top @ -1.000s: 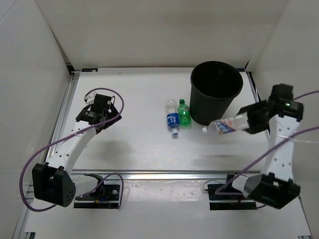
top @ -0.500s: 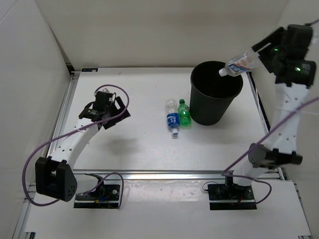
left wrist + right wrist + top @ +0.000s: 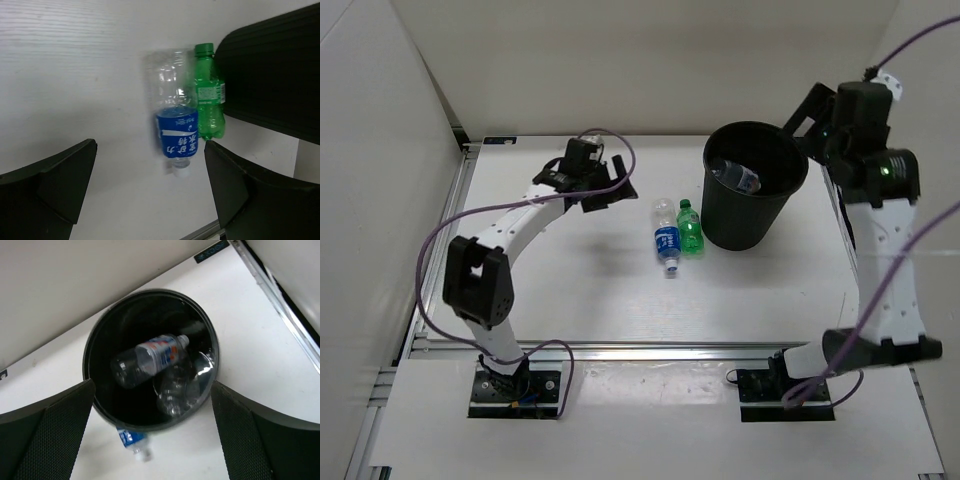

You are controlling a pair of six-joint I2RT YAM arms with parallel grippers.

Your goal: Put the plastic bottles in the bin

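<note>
Right pincer (image 3: 152, 387) gapes empty over the bin (image 3: 740, 215); left pincer (image 3: 150, 147), spread wide, above blue-label bottle (image 3: 176, 137) touching green bottle (image 3: 207, 107). It might pinch both, or squirt one away.

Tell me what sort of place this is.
Probably a robot test cell in a lab, not a home or shop: a bare white table boxed in by plain white walls, a left arm and right arm mounted at its near edge, and only a bin and bottles as props.
</note>
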